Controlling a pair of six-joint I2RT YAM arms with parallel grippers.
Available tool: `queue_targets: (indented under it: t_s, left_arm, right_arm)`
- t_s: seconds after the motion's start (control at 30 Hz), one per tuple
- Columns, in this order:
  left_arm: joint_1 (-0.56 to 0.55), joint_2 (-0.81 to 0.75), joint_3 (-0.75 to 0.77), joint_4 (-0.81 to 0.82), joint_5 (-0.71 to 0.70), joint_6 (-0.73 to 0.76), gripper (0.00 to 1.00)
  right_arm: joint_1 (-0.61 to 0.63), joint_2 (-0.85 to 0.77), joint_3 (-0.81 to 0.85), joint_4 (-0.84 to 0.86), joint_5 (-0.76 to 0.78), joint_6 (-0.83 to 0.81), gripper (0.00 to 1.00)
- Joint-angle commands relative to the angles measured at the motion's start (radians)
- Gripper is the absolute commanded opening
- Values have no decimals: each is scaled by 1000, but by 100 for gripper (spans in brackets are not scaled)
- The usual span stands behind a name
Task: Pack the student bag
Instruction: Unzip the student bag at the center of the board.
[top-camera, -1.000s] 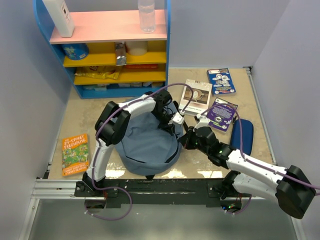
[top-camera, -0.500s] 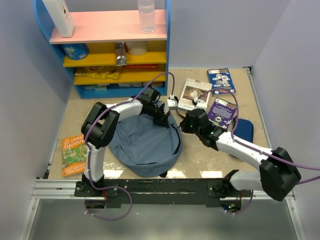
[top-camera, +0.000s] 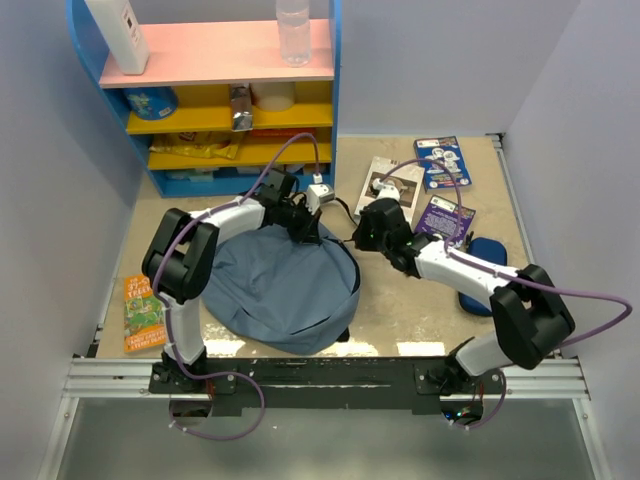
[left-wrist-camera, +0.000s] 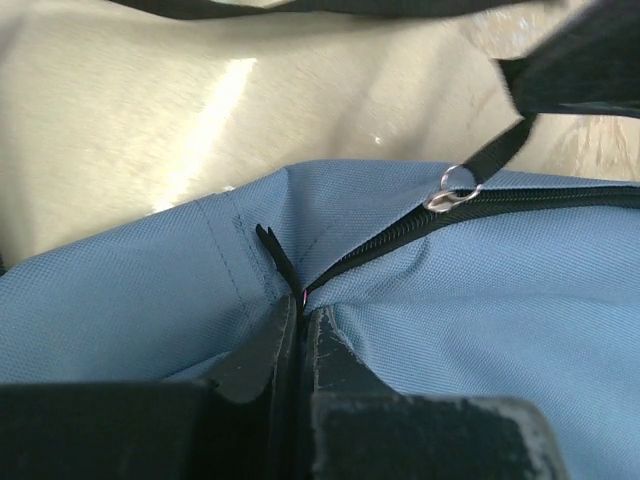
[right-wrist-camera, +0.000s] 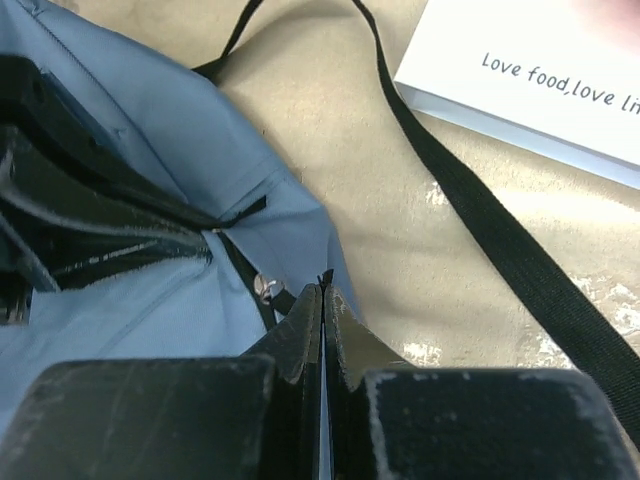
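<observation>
The student bag (top-camera: 285, 290) has slumped flat mid-table (top-camera: 420, 320), drawn toward the far edge. The left gripper (left-wrist-camera: 300, 318) pinches its zipper seam and the right gripper (right-wrist-camera: 322, 298) apparently nips its pull tab, with the zipper closed and packing unstarted.

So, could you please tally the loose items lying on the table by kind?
student bag: 1
books: 4 (orange book, white book, blue book, purple book)
pencil case: 1
Total: 6

One student bag (top-camera: 280, 290), four books (top-camera: 150, 310) (top-camera: 392, 185) (top-camera: 443, 163) (top-camera: 445, 220), one pencil case (top-camera: 492, 252)
</observation>
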Motion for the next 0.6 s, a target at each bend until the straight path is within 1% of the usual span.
queue_targets:
  t_s: [0.0, 0.13, 0.37, 0.57]
  left_arm:
    - [80, 12, 19, 53, -88, -83, 0]
    - [117, 30, 43, 76, -97, -118, 0]
    - [129, 1, 38, 98, -100, -160, 0]
    - [158, -54, 9, 134, -164, -221, 0]
  right_arm:
    - [-18, -102, 19, -44, 74, -63, 0]
    - [-19, -177, -28, -89, 87, -66, 0]
    - [-18, -296, -112, -176, 68, -37, 0]
    - [-19, -376, -174, -251, 67, 8, 0]
